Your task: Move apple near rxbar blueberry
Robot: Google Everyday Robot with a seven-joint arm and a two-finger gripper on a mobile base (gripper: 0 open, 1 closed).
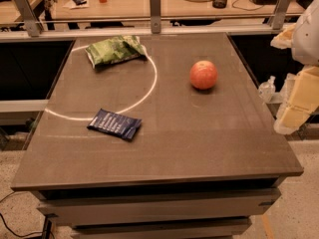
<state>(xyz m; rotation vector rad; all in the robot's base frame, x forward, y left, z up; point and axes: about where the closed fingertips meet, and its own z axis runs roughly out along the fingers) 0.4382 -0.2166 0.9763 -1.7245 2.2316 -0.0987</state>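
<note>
The gripper [298, 103], seemingly the pale blocky shape at the right edge, hangs beside the table [199, 148], holding nothing; whether it is apart or together I cannot tell. The apple [203, 74] sits right of centre. The rxbar [115, 124] lies front left, well apart from it. A green bag [115, 49] lies back left.

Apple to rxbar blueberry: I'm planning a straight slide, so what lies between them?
Camera view: only bare tabletop, crossed by a white curved line, between apple and rxbar blueberry. The pincer sits off its right edge.
</note>
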